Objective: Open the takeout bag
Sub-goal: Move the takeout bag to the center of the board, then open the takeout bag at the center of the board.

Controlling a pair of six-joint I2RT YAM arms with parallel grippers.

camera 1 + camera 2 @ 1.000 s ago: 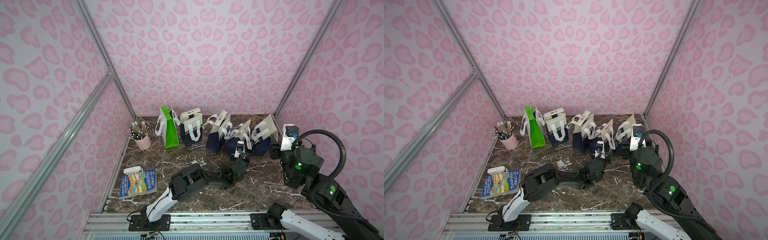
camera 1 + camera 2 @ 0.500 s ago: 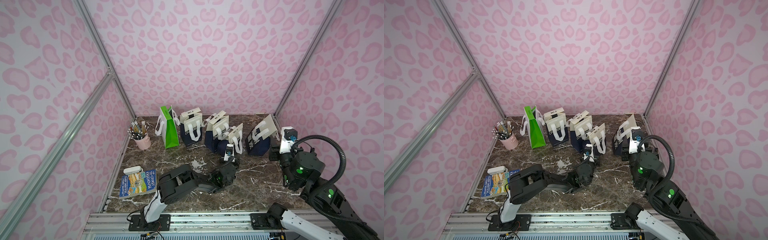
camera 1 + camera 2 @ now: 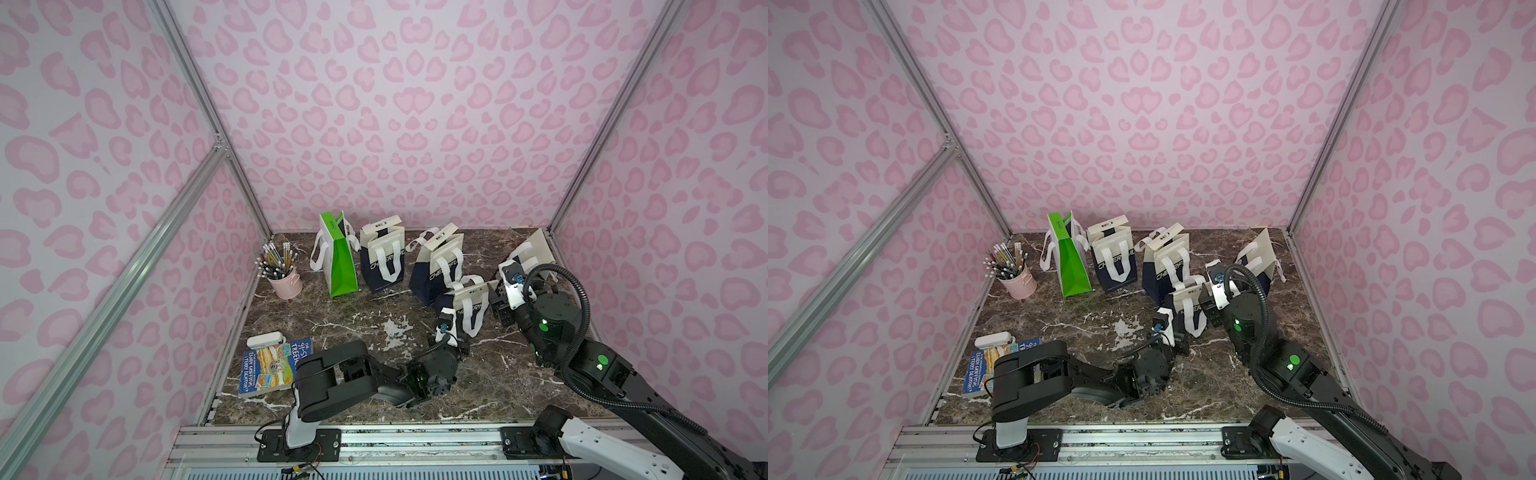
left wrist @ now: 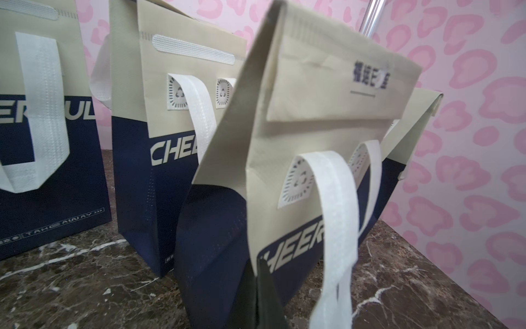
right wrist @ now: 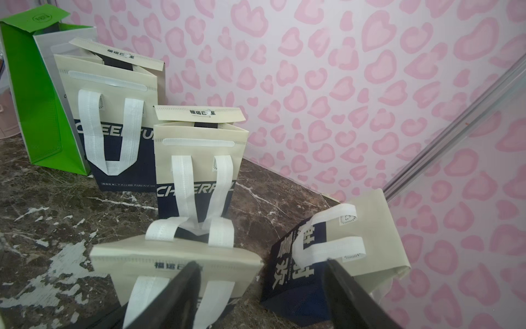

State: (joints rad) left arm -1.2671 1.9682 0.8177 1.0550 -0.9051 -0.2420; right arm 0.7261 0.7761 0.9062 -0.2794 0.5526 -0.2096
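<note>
The takeout bag [image 3: 469, 305] [image 3: 1187, 307] is navy below and beige above, with white strap handles. It stands alone in front of the row of bags, its flap [image 5: 176, 262] folded down over the mouth. My left gripper [image 3: 456, 340] [image 3: 1177, 337] [image 4: 263, 273] is low at the bag's front face, shut on the lower corner of the beige front panel. My right gripper [image 3: 500, 307] [image 3: 1210, 309] [image 5: 262, 269] hangs open just above the bag's top. One of its fingers [image 5: 187, 282] is over the flap, and nothing is between the two.
Two similar bags [image 3: 382, 266] [image 3: 436, 266] and a green bag [image 3: 338, 257] stand along the back wall. Another navy and beige bag [image 3: 528, 257] stands leaning a little at the back right. A pink pencil cup [image 3: 284, 278] and a book [image 3: 274, 365] sit at the left.
The takeout bag has been drawn out of the cluster toward the front by my left gripper. My right arm has moved left over the bag, and its jaws stand wider.
</note>
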